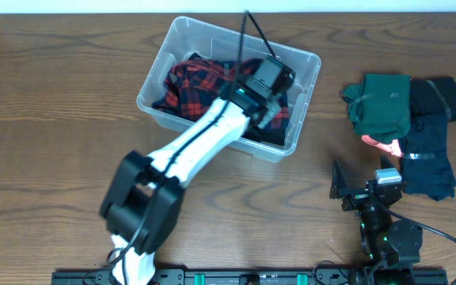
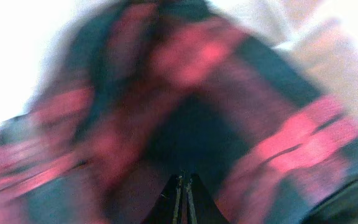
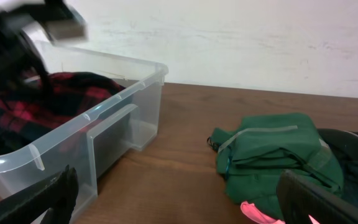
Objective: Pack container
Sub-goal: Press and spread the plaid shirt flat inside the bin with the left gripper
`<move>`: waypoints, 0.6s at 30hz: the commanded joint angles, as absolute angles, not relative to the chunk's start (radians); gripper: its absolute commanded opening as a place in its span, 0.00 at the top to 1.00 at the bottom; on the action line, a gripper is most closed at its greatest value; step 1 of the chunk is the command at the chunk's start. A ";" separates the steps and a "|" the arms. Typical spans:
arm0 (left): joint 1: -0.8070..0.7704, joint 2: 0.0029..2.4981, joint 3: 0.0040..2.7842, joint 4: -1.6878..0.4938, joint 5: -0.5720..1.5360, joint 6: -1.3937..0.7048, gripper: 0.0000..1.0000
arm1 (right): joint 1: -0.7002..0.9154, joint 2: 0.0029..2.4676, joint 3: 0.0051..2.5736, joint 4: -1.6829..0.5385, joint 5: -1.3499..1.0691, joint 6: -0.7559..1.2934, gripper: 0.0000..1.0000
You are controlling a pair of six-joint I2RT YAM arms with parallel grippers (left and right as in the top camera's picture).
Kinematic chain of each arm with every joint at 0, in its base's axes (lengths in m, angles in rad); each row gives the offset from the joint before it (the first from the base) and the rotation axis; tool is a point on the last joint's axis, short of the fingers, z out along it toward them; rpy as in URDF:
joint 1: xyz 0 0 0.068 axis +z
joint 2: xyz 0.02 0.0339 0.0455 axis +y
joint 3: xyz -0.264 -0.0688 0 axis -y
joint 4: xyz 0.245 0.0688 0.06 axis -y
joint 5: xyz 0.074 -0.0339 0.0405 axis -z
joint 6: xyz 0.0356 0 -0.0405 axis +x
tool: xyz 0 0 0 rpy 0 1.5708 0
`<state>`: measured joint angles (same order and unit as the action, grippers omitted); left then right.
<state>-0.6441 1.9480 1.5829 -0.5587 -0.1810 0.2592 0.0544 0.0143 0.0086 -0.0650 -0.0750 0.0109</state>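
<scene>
Leftmost, the wooden tabletop [image 1: 54, 119] carries only the base of the left arm [image 1: 196, 142], which reaches up and to the right from the near edge. Its white link ends over the container [image 1: 158, 75], a clear bin that sits a little left of the tabletop's centre, toward the far edge, turned slightly askew. A red-and-black plaid shirt [image 1: 192, 83] lies bunched inside and fills most of the bin. The left hand [image 1: 264, 95] is down in the bin's right half, against the plaid. In the left wrist view its fingers [image 2: 180, 199] look clenched, tips almost touching, with blurred plaid right in front of them. Whether any cloth is pinched between them I cannot tell.

Further right, well apart from the bin, the right hand [image 1: 364, 180] is held raised over the front half of the table, released, its fingers [image 3: 42, 199] spread wide and nothing between them. Just beyond it lies a folded green garment [image 1: 382, 103], with a small pink item [image 1: 385, 145] at its near edge. A black garment [image 1: 434, 150] lies touching the green one on its right side.
</scene>
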 commanded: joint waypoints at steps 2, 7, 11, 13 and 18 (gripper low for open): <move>-0.524 1.851 1.616 -0.632 -0.290 0.245 0.94 | 0.044 0.007 0.006 -0.067 -0.079 0.014 0.01; -0.356 1.844 1.614 -0.775 -0.288 0.149 0.94 | 0.044 0.007 0.006 -0.067 -0.079 0.014 0.01; -0.249 1.844 1.609 -0.829 -0.214 0.132 0.94 | 0.044 0.007 0.006 -0.067 -0.079 0.014 0.01; -0.213 1.845 1.606 -0.834 -0.177 0.132 0.94 | 0.044 0.007 0.006 -0.067 -0.079 0.014 0.01; -0.160 1.845 1.593 -0.847 -0.165 0.133 0.94 | 0.044 0.007 0.006 -0.067 -0.079 0.014 0.01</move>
<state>-0.1726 1.8450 1.6096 -0.8364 -0.1970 0.1524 0.0544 0.0143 0.0086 -0.0650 -0.0753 0.0109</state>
